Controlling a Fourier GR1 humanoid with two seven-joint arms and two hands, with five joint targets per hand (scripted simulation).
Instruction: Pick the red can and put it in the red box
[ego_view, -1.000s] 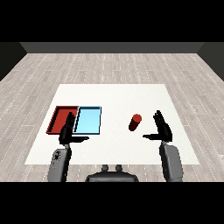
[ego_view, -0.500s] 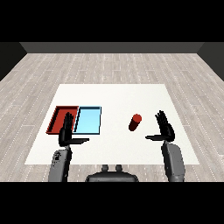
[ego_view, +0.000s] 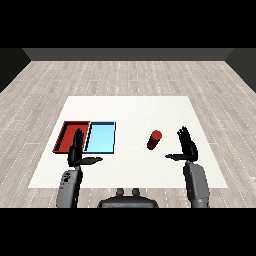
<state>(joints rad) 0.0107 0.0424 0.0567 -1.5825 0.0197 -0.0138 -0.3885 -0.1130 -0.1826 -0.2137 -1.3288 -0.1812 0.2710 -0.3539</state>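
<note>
Robot hand (ego_view: 187, 146) x2 open | red can (ego_view: 154, 139) x1 | trays x2

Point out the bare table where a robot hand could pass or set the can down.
Bare: between the light blue tray and the red can, and the far table behind both. Crowded: the near left, where the left robot hand overlaps the red tray. The right robot hand flanks the can.

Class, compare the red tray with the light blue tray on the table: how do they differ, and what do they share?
The red tray is red and lies left of the light blue tray, which is pale blue. The left hand overlaps the red tray's near right corner in the head view and reaches the light blue tray's near left edge. Both are shallow rectangles, side by side, holding nothing.
</note>
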